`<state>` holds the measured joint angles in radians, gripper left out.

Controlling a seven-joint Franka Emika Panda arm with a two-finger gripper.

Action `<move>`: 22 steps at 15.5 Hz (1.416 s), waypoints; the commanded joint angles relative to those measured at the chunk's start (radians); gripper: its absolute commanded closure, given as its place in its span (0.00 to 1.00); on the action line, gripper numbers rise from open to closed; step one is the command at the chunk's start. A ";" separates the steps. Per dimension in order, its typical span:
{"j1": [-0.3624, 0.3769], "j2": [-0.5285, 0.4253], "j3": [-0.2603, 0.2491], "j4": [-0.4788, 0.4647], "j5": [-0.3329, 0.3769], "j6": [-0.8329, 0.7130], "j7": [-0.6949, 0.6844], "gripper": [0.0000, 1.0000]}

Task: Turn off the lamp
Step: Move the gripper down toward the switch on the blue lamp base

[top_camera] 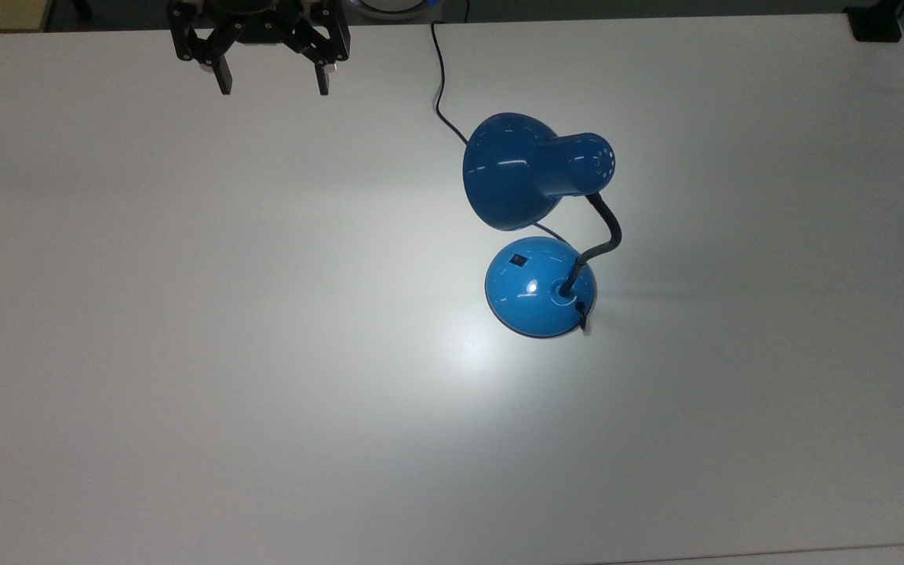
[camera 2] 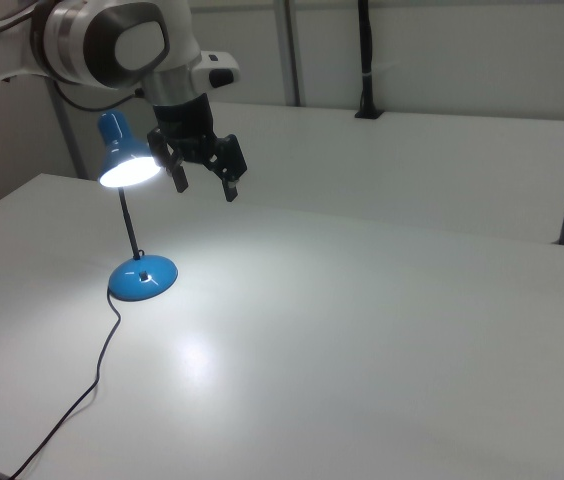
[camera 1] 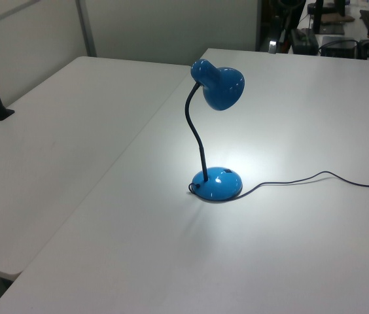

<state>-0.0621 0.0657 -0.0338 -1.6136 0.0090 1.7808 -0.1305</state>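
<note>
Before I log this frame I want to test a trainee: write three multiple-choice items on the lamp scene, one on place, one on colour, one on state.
1. In the top view, where is the gripper relative to the lamp?
A. upper left of it
B. directly below it
C. touching its base

2. What colour is the shade?
A. red
B. blue
C. white

3. Is the lamp lit?
A. yes
B. no
C. unplugged and lying down

Answers: 1 A, the gripper hangs open near the top view's upper left edge, apart from the lamp. 2 B, glossy blue. 3 A, the right view shows the shade glowing over a bright patch on the table.
</note>
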 commanded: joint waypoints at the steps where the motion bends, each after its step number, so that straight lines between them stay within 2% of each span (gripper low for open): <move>1: 0.004 -0.012 0.008 -0.002 0.014 -0.027 0.000 0.00; 9: 0.004 -0.012 0.008 -0.003 0.014 -0.029 0.000 0.00; 13: -0.001 -0.018 0.008 -0.002 0.005 -0.079 -0.035 0.00; 14: -0.002 -0.018 0.008 -0.003 0.002 -0.090 -0.093 0.00; 15: -0.004 -0.018 0.006 -0.003 0.002 -0.098 -0.186 0.00; 16: -0.014 -0.018 0.003 -0.008 0.002 -0.125 -0.339 0.00; 17: -0.019 -0.018 0.000 -0.011 0.000 -0.148 -0.401 0.00; 19: -0.019 -0.020 -0.001 -0.020 -0.007 -0.175 -0.442 0.00; 22: -0.015 -0.020 0.006 -0.083 -0.023 -0.161 -0.434 0.00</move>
<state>-0.0841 0.0655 -0.0319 -1.6245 0.0032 1.6202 -0.5357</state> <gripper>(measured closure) 0.000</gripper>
